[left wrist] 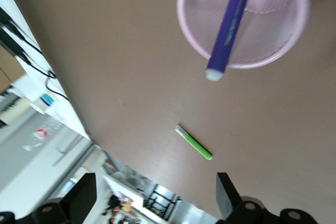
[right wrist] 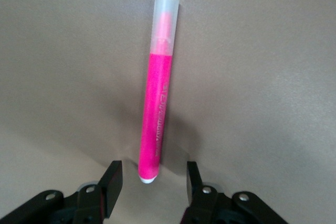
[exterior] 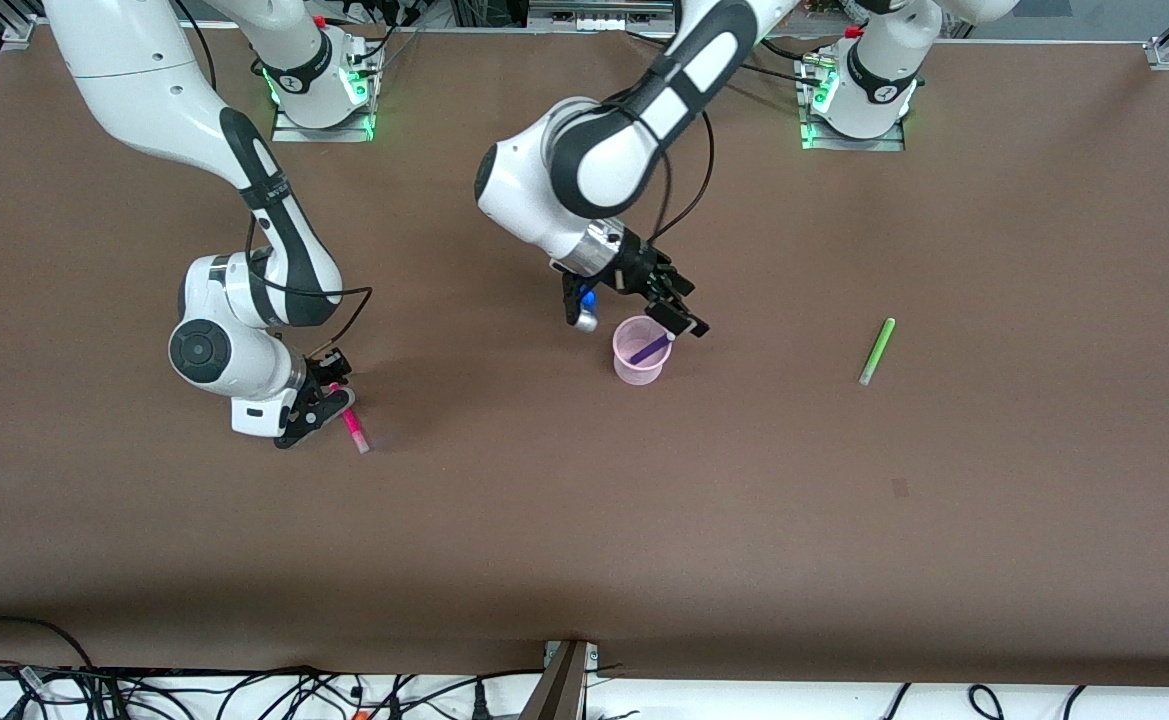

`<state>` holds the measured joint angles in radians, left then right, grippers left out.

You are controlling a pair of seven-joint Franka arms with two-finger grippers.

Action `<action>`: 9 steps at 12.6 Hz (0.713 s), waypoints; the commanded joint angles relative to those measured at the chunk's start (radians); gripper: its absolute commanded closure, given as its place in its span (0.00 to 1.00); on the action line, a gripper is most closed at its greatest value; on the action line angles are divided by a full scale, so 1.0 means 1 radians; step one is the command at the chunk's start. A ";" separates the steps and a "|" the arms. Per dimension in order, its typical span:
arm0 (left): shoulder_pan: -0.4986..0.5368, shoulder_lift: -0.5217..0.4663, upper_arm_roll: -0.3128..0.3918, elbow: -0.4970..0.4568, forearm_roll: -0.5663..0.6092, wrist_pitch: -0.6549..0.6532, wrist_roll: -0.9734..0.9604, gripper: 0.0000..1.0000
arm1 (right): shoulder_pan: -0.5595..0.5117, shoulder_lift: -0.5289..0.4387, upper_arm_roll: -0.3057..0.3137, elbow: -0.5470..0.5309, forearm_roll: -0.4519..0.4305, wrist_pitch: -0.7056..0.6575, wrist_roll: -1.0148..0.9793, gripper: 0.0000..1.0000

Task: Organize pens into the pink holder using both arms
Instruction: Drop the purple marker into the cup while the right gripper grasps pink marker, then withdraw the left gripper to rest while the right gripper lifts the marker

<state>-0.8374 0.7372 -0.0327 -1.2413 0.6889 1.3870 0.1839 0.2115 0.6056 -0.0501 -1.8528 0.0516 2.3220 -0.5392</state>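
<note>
The pink holder (exterior: 640, 364) stands upright mid-table, with a dark purple pen (exterior: 652, 349) leaning inside it. My left gripper (exterior: 679, 318) hangs over the holder's rim, open and empty. In the left wrist view the holder (left wrist: 286, 40) and the purple pen (left wrist: 231, 24) lie below, apart from the wide-spread fingers (left wrist: 84, 196). A magenta-pink pen (exterior: 353, 429) lies flat toward the right arm's end. My right gripper (exterior: 336, 402) is low over its end, open. In the right wrist view the pen (right wrist: 156, 108) has its end between the fingers (right wrist: 112, 181), with a gap on each side.
A lime green pen (exterior: 877, 351) lies flat on the brown table (exterior: 584, 520) toward the left arm's end, also seen as the green pen (left wrist: 195, 143) in the left wrist view. Cables run along the table's front edge.
</note>
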 commanded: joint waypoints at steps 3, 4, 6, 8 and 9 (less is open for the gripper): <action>0.308 -0.179 -0.021 -0.012 -0.250 -0.002 0.138 0.00 | -0.011 0.005 0.009 -0.008 0.060 0.019 -0.025 0.52; 0.366 -0.196 -0.021 -0.012 -0.302 0.001 0.167 0.00 | -0.011 0.005 0.009 -0.008 0.060 0.017 -0.025 0.56; 0.522 -0.225 -0.018 -0.010 -0.467 0.001 0.230 0.00 | -0.011 0.005 0.009 -0.008 0.062 0.017 -0.022 0.67; 0.686 -0.255 -0.019 -0.010 -0.599 -0.003 0.261 0.00 | -0.009 0.005 0.009 -0.008 0.060 0.014 -0.015 0.77; 0.733 -0.274 -0.015 -0.012 -0.612 -0.003 0.261 0.00 | -0.009 0.005 0.009 -0.006 0.060 0.011 -0.013 0.83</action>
<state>-0.2091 0.5179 -0.0298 -1.2324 0.1462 1.3854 0.4199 0.2109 0.6105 -0.0496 -1.8531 0.0951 2.3263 -0.5395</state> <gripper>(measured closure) 0.000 0.767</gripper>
